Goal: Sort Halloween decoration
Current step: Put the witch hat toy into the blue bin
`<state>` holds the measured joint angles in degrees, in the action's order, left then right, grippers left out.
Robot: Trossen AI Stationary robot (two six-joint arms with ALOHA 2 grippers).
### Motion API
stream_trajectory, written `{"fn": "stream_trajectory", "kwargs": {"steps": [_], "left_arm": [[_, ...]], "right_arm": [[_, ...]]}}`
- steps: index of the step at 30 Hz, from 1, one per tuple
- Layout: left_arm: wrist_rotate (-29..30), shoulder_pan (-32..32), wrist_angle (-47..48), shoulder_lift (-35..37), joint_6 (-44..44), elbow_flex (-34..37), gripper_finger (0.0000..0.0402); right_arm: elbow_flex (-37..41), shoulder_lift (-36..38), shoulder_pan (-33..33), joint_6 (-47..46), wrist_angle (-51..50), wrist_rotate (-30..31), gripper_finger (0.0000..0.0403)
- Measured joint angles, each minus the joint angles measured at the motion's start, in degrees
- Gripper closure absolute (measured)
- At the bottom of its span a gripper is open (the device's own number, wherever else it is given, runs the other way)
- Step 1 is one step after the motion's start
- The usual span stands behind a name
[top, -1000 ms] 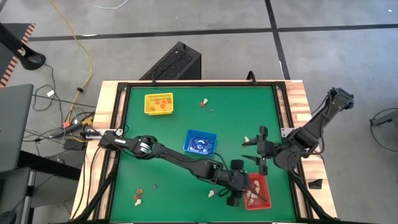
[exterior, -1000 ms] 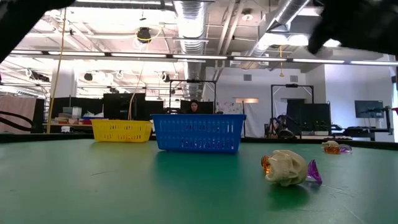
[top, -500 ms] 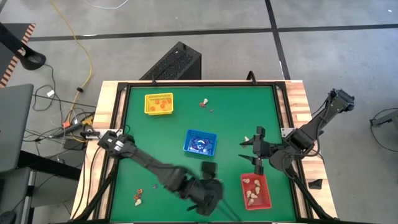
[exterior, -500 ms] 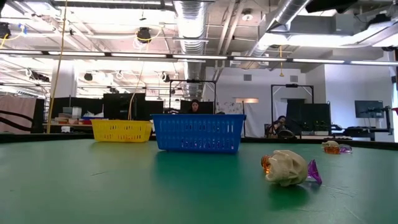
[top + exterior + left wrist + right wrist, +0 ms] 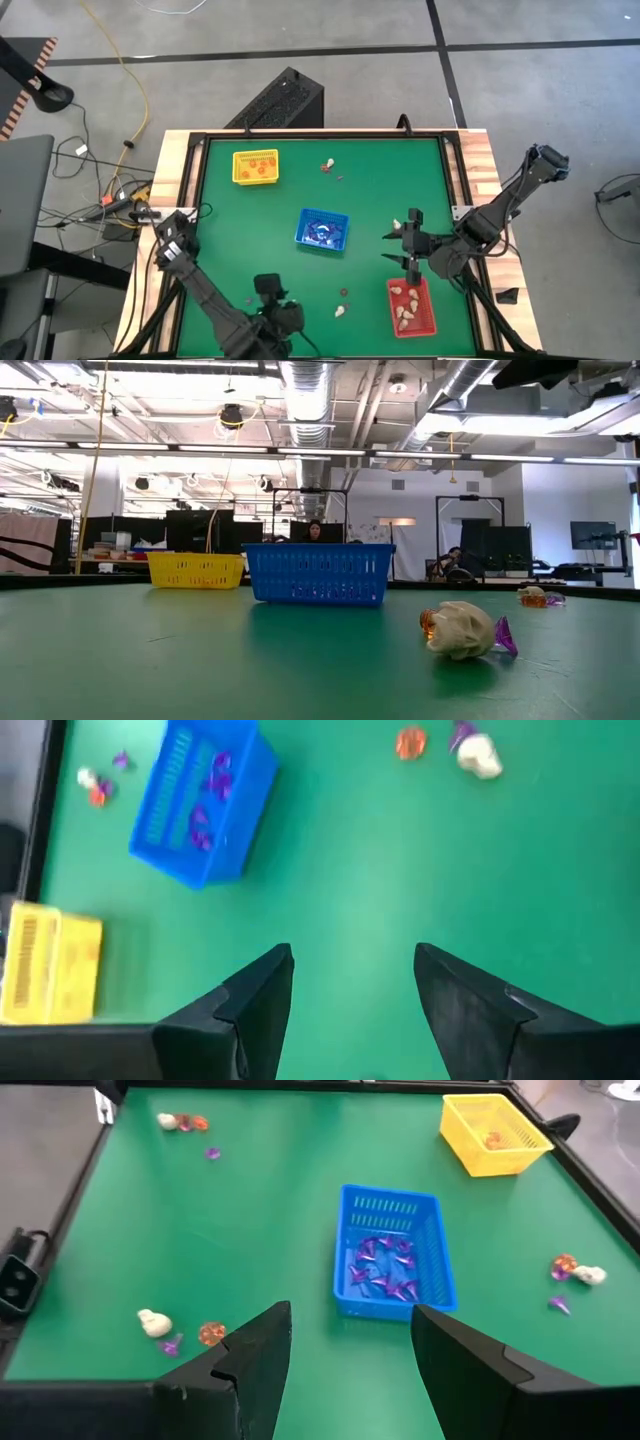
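Cream, orange and purple trinkets lie on the green mat in small groups: one near the far edge (image 5: 328, 165), one by the near edge (image 5: 343, 310) (image 5: 460, 628). The yellow tray (image 5: 255, 167) holds orange ones, the blue tray (image 5: 322, 228) purple ones, the red tray (image 5: 411, 305) cream ones. My left gripper (image 5: 266, 286) (image 5: 350, 990) hangs open over bare mat near the near edge, left of the middle. My right gripper (image 5: 403, 243) (image 5: 350, 1345) is open above the mat just beyond the red tray. Neither holds anything.
A third group of trinkets (image 5: 180, 1122) lies near the mat's near left corner; in the high view my left arm hides it. A black frame (image 5: 320, 137) rims the mat. Bare mat lies between the trays. The room with desks shows beyond the table in the low view.
My left arm has swung fast from over the red tray along the near edge toward the table's left, and its gripper now stands left of the middle. The red tray and its cream trinkets have come into full view. The trinkets on the mat have stayed put.
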<state>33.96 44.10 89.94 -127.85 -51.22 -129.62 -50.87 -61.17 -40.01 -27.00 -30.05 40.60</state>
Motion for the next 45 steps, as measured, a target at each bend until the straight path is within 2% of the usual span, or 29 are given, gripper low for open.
{"fn": "stream_trajectory", "kwargs": {"steps": [4,12,15,20,23,26,30,38,45], "left_arm": [[-2.5,2.0,0.0,0.1,-5.8,2.7,0.0200],[-12.7,4.2,0.1,0.6,-11.6,12.3,0.0200],[-11.9,4.3,0.0,2.8,-12.3,16.2,0.0200],[-8.1,3.5,-0.4,12.8,-16.9,26.9,0.0200],[-6.1,3.0,-5.8,20.8,-20.7,35.0,0.0200],[-4.5,2.6,-15.0,28.0,-22.8,42.7,0.0200],[-5.0,2.6,-26.0,33.2,-22.4,51.4,0.0201],[-18.9,2.9,-43.6,34.1,-21.2,65.2,0.0201],[-20.7,2.9,-49.3,34.1,-23.3,71.1,0.0201]], "right_arm": [[0.0,0.0,0.0,0.1,2.5,-0.4,0.0164],[0.0,0.0,0.0,0.4,6.2,-0.4,0.0164],[0.0,0.0,0.0,0.4,6.7,-0.4,0.0164],[0.0,0.0,0.0,0.4,7.3,-0.4,0.0164],[0.0,0.0,0.0,0.5,7.8,-0.4,0.0164],[0.0,0.0,0.0,0.5,8.1,-0.4,0.0164],[0.0,0.0,0.0,0.5,7.9,-0.4,0.0164],[0.0,0.0,0.0,0.7,7.5,-3.3,0.0164],[0.0,0.0,-0.1,0.0,5.3,-3.7,0.0164]]}}
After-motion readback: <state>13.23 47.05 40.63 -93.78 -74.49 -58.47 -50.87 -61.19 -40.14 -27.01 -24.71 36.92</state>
